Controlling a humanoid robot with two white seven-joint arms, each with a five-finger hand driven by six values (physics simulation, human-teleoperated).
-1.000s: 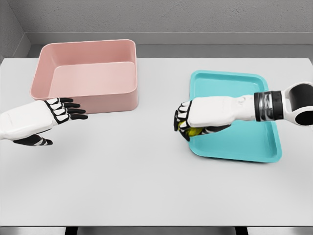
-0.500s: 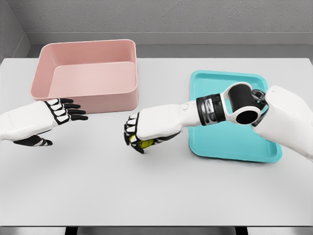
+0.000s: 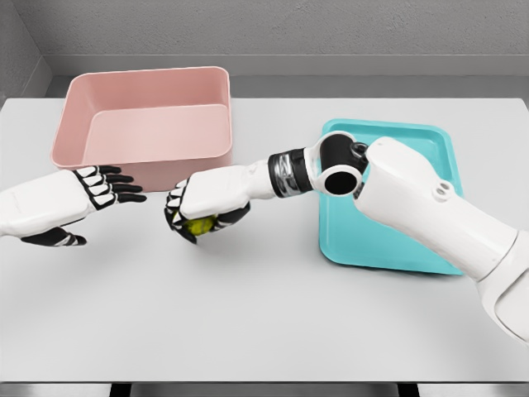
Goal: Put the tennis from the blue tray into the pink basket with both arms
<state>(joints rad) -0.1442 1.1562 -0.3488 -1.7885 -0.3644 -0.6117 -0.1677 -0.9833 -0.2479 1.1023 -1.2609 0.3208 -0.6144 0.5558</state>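
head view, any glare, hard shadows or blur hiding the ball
Head view: flat, even simulator light, no glare on the table; only faint soft shadows under the basket and the tray; everything sharp, no motion blur. The ball is partly hidden only by the right hand gripping it; the left hand is crisp too.

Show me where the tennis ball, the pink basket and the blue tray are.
tennis ball [image 3: 199, 225], head view, its yellow underside below the right robot hand's fingers.
pink basket [image 3: 186, 172], head view, front wall.
blue tray [image 3: 376, 246], head view, bare floor.
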